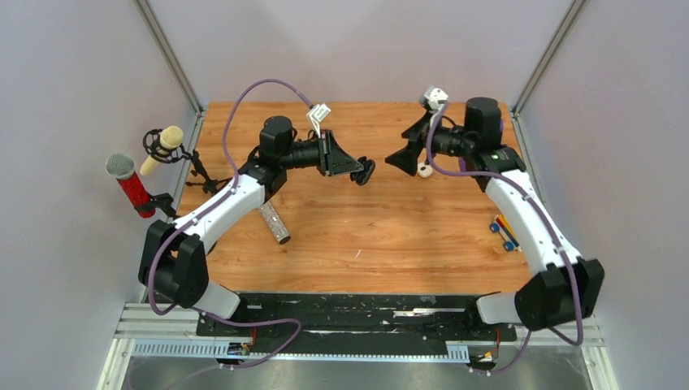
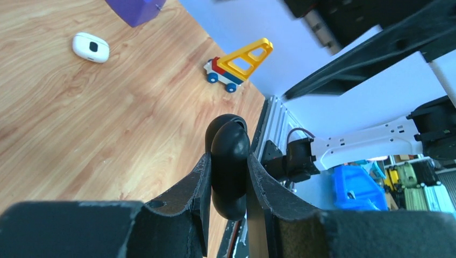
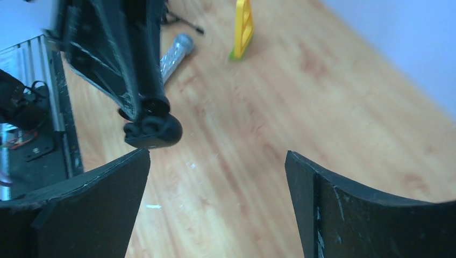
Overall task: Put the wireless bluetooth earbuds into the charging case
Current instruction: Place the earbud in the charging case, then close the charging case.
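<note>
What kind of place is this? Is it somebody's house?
Probably not a house. It looks like a robot test booth, maybe in a lab: a left arm and a right arm bolted at the edge of a wooden table, plain walls close around it, and two microphones on stands at the side.

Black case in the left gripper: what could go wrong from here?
The black charging case is pinched in mid-air between the left gripper fingers; its rounded shell could slip and fall to the table. The open right gripper faces it closely; a misaligned approach could knock it loose. The white case lies on the table well below that gripper, out of its reach for now.
</note>
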